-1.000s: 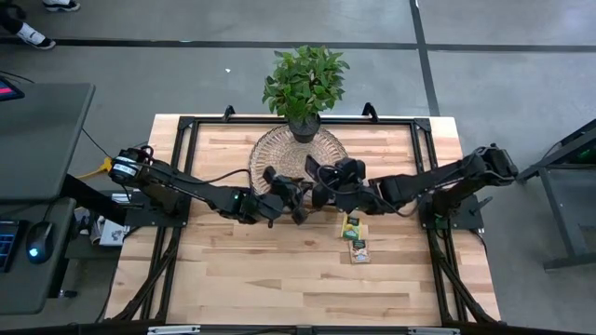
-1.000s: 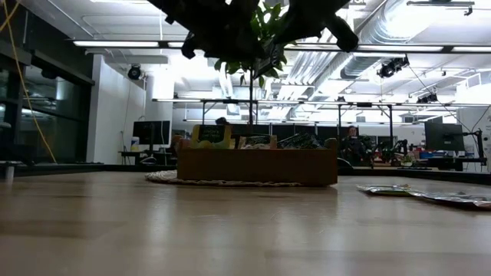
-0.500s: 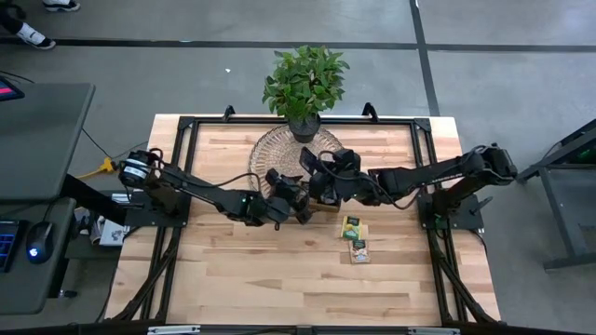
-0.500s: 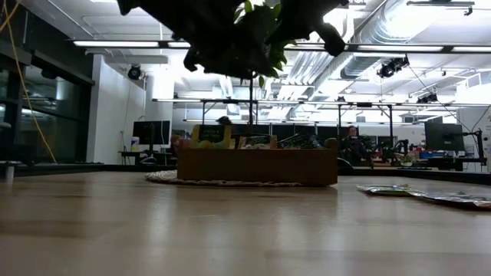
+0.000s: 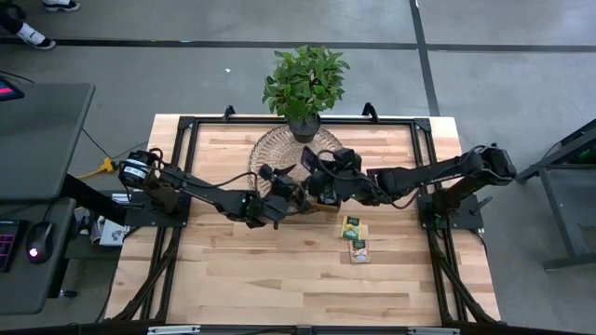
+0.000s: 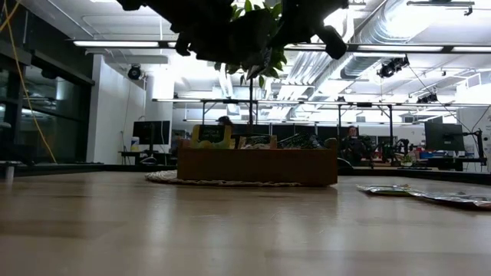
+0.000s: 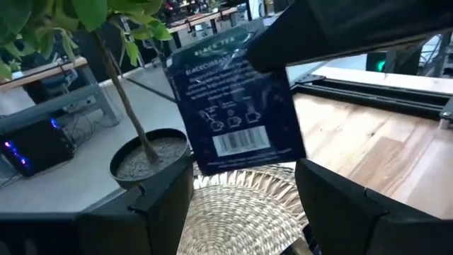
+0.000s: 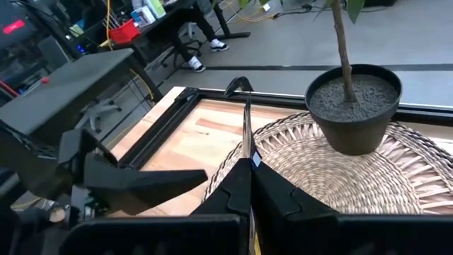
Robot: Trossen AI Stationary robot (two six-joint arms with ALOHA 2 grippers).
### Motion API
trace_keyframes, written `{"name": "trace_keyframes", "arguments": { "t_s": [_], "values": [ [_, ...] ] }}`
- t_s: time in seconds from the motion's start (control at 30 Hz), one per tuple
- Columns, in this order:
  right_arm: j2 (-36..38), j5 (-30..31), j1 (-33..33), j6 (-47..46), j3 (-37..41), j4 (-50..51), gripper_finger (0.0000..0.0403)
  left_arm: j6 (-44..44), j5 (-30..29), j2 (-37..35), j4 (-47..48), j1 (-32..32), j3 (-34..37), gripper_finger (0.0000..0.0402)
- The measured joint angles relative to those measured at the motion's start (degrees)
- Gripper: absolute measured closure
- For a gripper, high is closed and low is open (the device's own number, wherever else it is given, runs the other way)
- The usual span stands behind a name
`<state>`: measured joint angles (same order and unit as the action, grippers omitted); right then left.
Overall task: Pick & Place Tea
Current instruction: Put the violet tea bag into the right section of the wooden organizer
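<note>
Two dark arms are meeting over the middle of the light wooden table [image 5: 233, 270]. The left gripper [image 5: 296, 197] is hovering above the round woven straw mat [image 5: 272, 149], its two fingers [image 7: 156, 205] spread apart with nothing between them. Just beside it, the right gripper [image 5: 312, 167] is hanging above the mat with its fingers [image 8: 272, 195] pressed together, pinching one dark blue-black square tea sachet [image 7: 237, 113] by its edge; the sachet is hanging in the air, barcode side facing the left wrist camera, and in the right wrist view it is showing only edge-on as a thin line.

One potted green plant in a dark pot [image 5: 304, 88] is standing on the mat's far side. One brown wooden tray [image 6: 257, 165] is sitting on the mat; several sachets are poking above its rim, too small to count, and from above the arms are hiding it almost entirely. Farther right, two yellow-green sachets [image 5: 355, 239] are lying flat on the bare table, close to the tray.
</note>
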<state>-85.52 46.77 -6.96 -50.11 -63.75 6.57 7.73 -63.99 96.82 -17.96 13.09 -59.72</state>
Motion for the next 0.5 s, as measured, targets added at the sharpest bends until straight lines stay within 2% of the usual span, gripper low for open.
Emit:
{"name": "trace_keyframes", "arguments": {
  "t_s": [0.27, 0.5],
  "values": [
    [0.0, -0.3, 1.5, -2.3, 0.0, -0.1, 0.0403, 0.0, 0.9, 0.0, -1.7, -1.8, 0.0, 0.0156],
    [-0.8, 0.0, 2.1, -2.4, 0.0, -1.3, 0.0403, 0.0, 7.3, 0.0, -2.1, -3.3, 0.0, 0.0156]
  ]
}}
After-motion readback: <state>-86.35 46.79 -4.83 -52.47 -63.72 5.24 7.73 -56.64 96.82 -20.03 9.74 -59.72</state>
